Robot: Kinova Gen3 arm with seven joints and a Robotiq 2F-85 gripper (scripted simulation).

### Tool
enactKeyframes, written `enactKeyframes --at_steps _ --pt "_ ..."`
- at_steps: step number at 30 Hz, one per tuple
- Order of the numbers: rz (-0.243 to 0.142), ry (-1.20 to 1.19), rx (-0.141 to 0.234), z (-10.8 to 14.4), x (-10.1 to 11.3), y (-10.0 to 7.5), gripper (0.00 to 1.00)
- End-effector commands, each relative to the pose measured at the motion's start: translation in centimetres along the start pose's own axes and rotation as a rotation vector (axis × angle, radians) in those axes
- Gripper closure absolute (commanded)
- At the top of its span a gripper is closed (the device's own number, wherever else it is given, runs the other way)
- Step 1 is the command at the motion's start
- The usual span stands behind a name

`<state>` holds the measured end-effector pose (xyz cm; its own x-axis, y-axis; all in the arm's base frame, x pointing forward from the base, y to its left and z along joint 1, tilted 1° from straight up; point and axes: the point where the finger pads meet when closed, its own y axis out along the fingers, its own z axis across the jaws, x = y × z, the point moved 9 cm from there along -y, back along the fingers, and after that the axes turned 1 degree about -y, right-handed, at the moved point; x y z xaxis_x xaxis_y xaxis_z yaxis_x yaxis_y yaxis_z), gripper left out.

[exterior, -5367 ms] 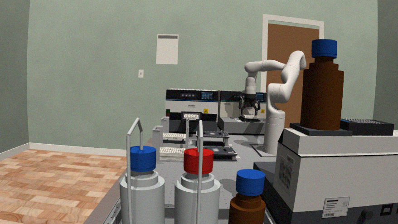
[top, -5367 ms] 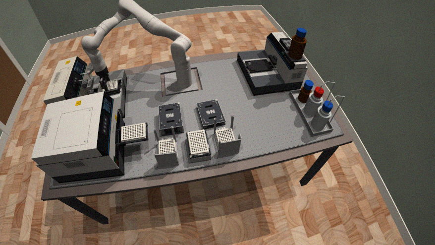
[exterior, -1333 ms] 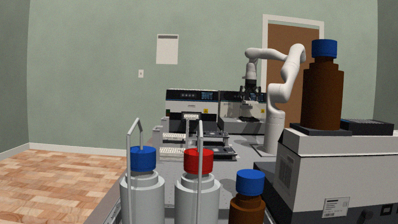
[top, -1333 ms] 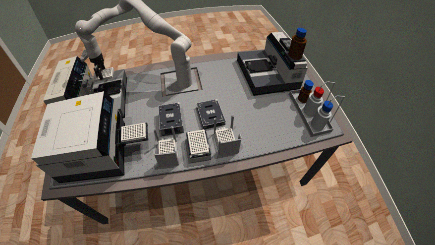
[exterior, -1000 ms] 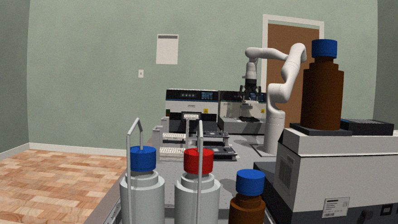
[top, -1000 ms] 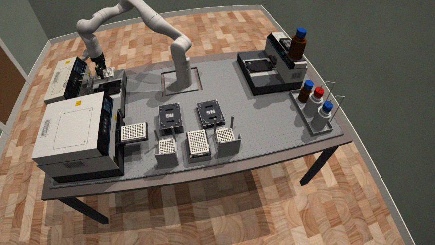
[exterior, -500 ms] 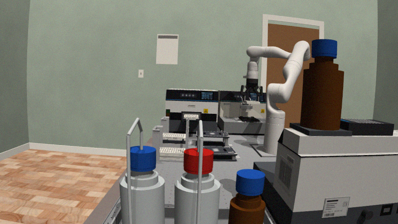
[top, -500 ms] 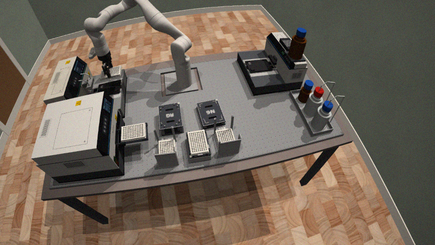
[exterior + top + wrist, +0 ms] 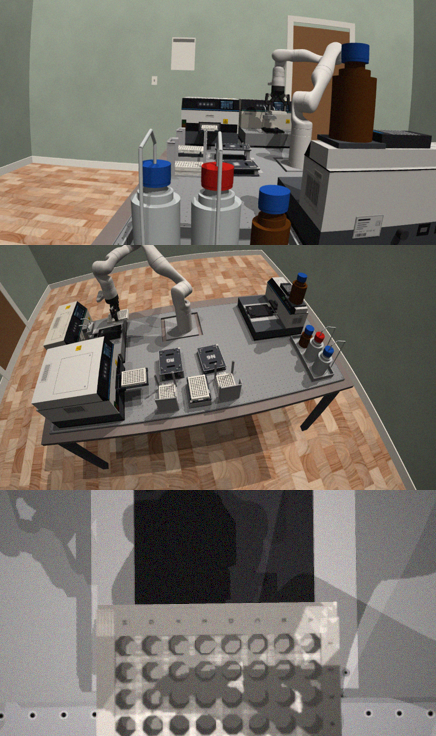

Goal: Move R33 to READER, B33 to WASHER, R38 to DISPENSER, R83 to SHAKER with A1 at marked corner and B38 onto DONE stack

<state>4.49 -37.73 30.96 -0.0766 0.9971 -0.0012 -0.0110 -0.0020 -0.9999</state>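
Since the plate [image 9: 122,314] fills the lower half of the wrist view at close range while the gripper [image 9: 114,315] stands high above the instrument in the exterior view, I judge that the plate is off its seat and carried in the air, just beyond the dark nest [image 9: 200,550] at the far left of the table [image 9: 258,366]. Its short side runs across the wrist picture, so the fingers seem to clasp it across its width near one end. That would explain why they stand spread so wide and yet are grasping the plate, not released. Holding it level and square to the nest suits either a straight lift out or a straight drop between the locators. No fingertip shows in the wrist view, and from the exterior view the gripper [image 9: 277,97] is small and the plate under it cannot be made out. The plate's label is not readable anywhere, so which plate this is cannot be told, nor can the name on the housing [image 9: 60,324] behind the nest. No A1 mark shows on the nest now. The plate's lower rows are cut off by the edge of the wrist picture.
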Motion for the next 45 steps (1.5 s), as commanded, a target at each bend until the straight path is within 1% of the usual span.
enactKeyframes --at_steps 1,13,15,24,30,32,45 --pt "0.000 0.008 -0.004 0.0 1.2 -0.1 0.06" --pt "-0.001 0.009 -0.003 -0.6 5.1 -0.1 0.06" --pt "-0.001 0.009 -0.003 -0.6 5.1 -0.1 0.06" --pt "-0.001 0.009 -0.003 -1.2 7.9 -0.1 0.06" --pt "-0.001 0.004 -0.002 -2.9 9.2 0.0 0.06" --pt "-0.001 0.004 -0.002 -2.9 9.2 0.0 0.06" --pt "-0.005 0.008 0.000 -6.2 11.7 0.1 0.06"
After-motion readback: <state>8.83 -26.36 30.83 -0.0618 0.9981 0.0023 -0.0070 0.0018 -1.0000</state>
